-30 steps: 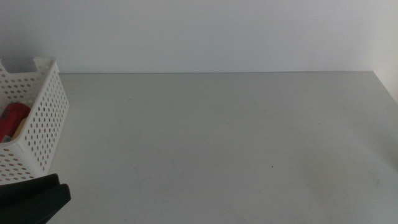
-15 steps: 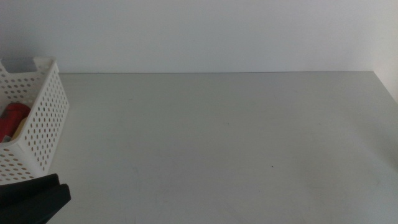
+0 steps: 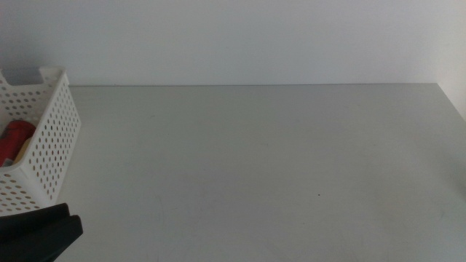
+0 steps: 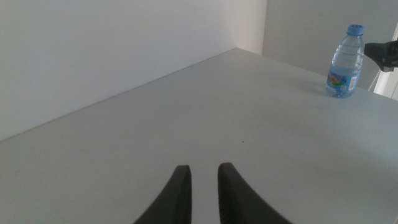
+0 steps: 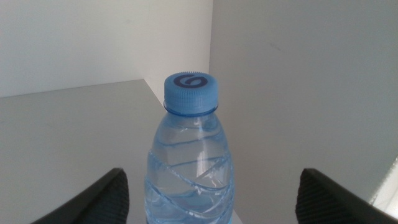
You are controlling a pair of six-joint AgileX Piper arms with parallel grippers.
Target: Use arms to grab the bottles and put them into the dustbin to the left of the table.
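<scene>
A clear water bottle point(image 5: 189, 155) with a blue cap stands upright at the table's right end, outside the middle view. My right gripper point(image 5: 214, 179) is open, its jaws still short of the bottle ahead of them. The left wrist view shows the same bottle point(image 4: 344, 62) far off, with the right gripper's dark tip point(image 4: 382, 53) beside it. My left gripper point(image 4: 204, 169) is shut on nothing and waits raised at the near left point(image 3: 36, 233). The white perforated dustbin point(image 3: 51, 138) sits at the left edge with a red can point(image 3: 16, 138) inside.
The grey-white table point(image 3: 255, 160) stretches bare from the dustbin to its right edge. A pale wall runs along the table's far side and meets another wall in a corner behind the bottle.
</scene>
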